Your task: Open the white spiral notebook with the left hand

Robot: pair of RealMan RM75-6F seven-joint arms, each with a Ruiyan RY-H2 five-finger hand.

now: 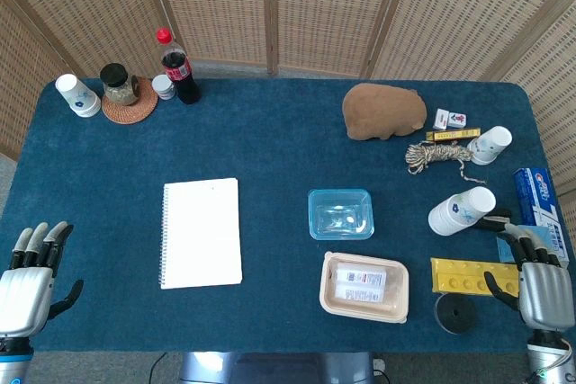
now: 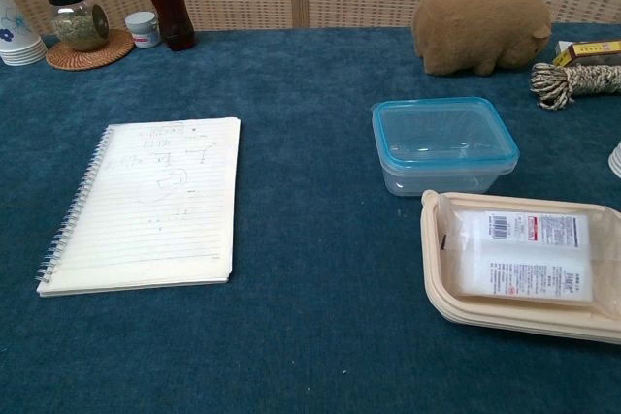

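Observation:
The white spiral notebook (image 1: 202, 232) lies flat on the blue table, left of centre, its wire spine along its left edge. In the chest view the notebook (image 2: 150, 203) shows a lined top page with faint pencil marks. My left hand (image 1: 27, 282) hovers at the table's near left corner, well left of the notebook, fingers apart and holding nothing. My right hand (image 1: 540, 281) sits at the near right corner, fingers spread, empty. Neither hand appears in the chest view.
A clear blue-rimmed box (image 1: 341, 213) and a beige tray (image 1: 364, 287) with a packet lie right of the notebook. A yellow block (image 1: 461, 277), black disc (image 1: 455, 313) and stack of upside-down cups are near my right hand. Cola bottle (image 1: 179, 67), jar (image 1: 119, 84) and cups stand far left.

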